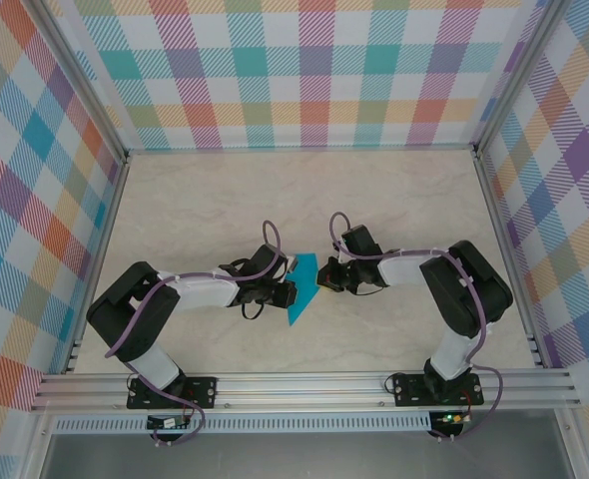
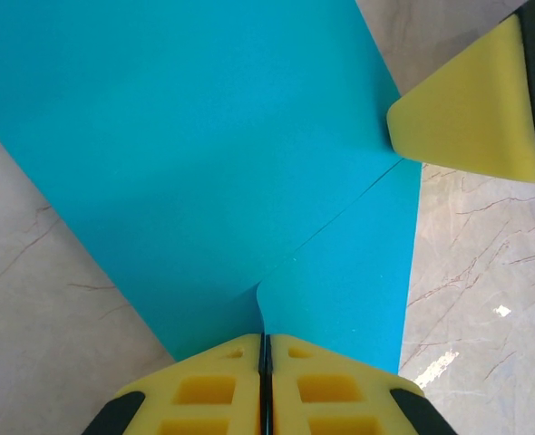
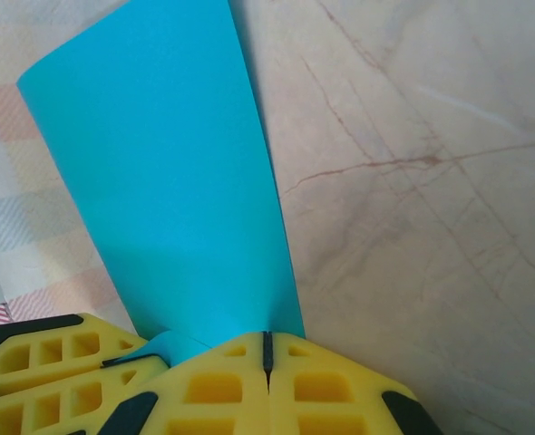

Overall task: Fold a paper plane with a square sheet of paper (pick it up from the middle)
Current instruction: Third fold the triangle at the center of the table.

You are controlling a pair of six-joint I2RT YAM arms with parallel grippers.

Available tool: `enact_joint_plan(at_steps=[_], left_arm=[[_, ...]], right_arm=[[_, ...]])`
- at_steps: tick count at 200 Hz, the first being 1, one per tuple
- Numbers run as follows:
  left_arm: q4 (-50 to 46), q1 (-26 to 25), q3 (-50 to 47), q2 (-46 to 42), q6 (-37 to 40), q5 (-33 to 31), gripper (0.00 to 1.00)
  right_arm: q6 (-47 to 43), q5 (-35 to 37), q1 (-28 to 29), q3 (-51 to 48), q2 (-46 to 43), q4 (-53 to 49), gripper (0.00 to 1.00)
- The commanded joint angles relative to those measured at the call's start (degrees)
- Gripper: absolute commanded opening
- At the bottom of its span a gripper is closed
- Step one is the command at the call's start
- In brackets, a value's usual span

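Left gripper: jaws pressed together, pinching the left edge of the square sheet of paper. Right gripper: also clamped tight, pinching the sheet's right edge. The paper stands up from its fingers in the right wrist view. Sheet is held between the two grippers over the middle of the table, not flat. A crease runs diagonally from the left pinch toward one of the right gripper's yellow pads. From above it reads as a narrow teal strip tapering toward the near side. Lower tip may be touching the table; can't tell from above.
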Motion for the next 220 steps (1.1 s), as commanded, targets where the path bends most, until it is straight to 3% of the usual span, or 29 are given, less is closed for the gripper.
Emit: enact_joint_plan(at_steps=[1, 33, 75, 134, 157, 185, 195, 220], left_arm=[[-5.60, 0.34, -0.56, 2.13, 1.39, -0.26, 0.09], [-5.67, 0.40, -0.45, 2.11, 1.48, -0.25, 0.10], [-5.49, 0.34, -0.33, 2.42, 1.34, -0.15, 0.12], [-6.19, 0.29, 0.17, 1.59, 1.30, -0.03, 0.18], [-7.64, 0.39, 0.08, -1.90, 0.20, -1.96, 0.29], [-12.58, 0.40, 0.68, -9.60, -4.61, -10.30, 0.43], [-13.88, 0.37, 0.31, -12.39, -7.36, -13.08, 0.43], [-13.84, 0.36, -2.34, -20.09, -13.22, -12.75, 0.43]], right_arm=[[-1.86, 0.75, 0.08, 1.17, -3.36, -3.57, 0.00], [-2.12, -5.85, 0.48, 1.96, -5.21, -0.85, 0.01], [-1.78, -8.81, 2.51, 2.48, -1.84, 0.59, 0.01], [-2.29, -4.53, 3.06, 2.13, 3.71, -1.50, 0.00], [-1.78, -2.97, 3.01, 0.99, 4.11, -1.85, 0.00], [-1.49, -2.21, 3.06, 0.41, 3.91, -2.62, 0.00], [-1.41, -2.18, 3.06, 0.26, 4.04, -2.58, 0.00], [-0.65, -1.44, 3.06, 0.46, 4.05, -2.91, 0.00]])
